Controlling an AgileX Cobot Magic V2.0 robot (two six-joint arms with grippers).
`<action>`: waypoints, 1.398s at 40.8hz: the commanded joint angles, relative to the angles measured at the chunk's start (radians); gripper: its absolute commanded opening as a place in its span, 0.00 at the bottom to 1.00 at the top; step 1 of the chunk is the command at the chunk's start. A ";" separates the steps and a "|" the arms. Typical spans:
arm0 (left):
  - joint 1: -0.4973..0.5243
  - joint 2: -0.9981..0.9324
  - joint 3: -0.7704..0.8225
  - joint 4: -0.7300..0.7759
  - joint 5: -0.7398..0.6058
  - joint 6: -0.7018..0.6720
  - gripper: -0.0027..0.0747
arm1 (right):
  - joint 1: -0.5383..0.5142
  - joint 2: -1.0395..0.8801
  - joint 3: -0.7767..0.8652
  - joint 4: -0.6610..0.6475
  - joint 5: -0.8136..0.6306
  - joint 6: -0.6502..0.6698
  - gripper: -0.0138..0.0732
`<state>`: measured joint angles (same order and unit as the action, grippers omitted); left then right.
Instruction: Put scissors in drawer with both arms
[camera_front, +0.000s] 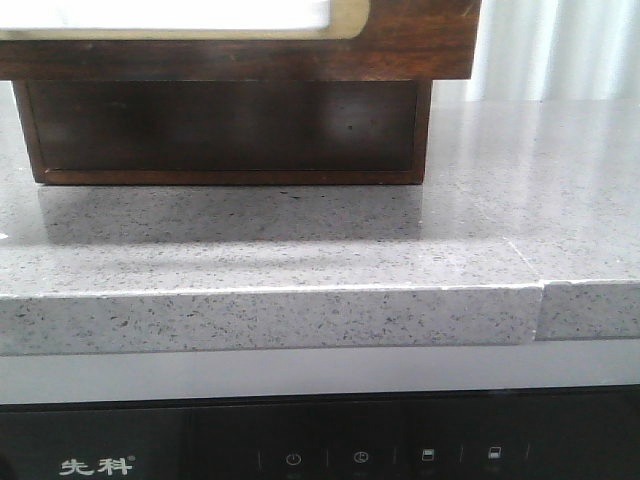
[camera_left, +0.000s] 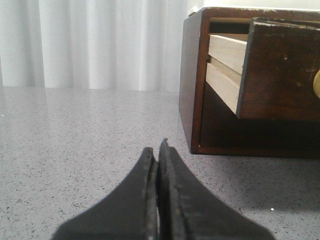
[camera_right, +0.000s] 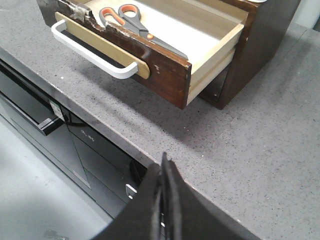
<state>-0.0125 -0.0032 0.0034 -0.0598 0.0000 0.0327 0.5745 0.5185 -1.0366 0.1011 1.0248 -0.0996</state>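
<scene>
The scissors (camera_right: 131, 20), with orange-and-grey loop handles, lie inside the open drawer (camera_right: 165, 67), near its front. The drawer is pulled out of the dark wooden cabinet (camera_right: 260, 45) and bears a white rounded handle on a tan panel (camera_right: 95, 52). In the front view the drawer front (camera_front: 400, 50) overhangs at the top, above the cabinet's lower part (camera_front: 225, 130). In the left wrist view the drawer (camera_left: 280, 70) shows from the side. My left gripper (camera_left: 159, 150) is shut and empty, low over the counter beside the cabinet. My right gripper (camera_right: 164, 162) is shut and empty, above the counter's front edge.
The grey speckled counter (camera_front: 300, 260) has a seam at its front right (camera_front: 540, 290). A black appliance with a control panel (camera_front: 360, 455) sits below the counter edge. White curtains (camera_left: 100, 45) hang behind.
</scene>
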 joint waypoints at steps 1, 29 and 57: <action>-0.001 -0.019 0.025 0.003 -0.065 -0.012 0.01 | -0.006 0.008 -0.022 -0.003 -0.080 -0.002 0.08; -0.001 -0.019 0.025 0.003 -0.065 -0.012 0.01 | -0.006 0.008 -0.022 -0.003 -0.080 -0.002 0.08; -0.001 -0.019 0.025 0.003 -0.065 -0.012 0.01 | -0.579 -0.358 0.644 -0.036 -0.732 -0.003 0.08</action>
<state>-0.0125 -0.0032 0.0034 -0.0593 0.0052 0.0285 0.0363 0.1879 -0.4451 0.0701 0.4644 -0.0976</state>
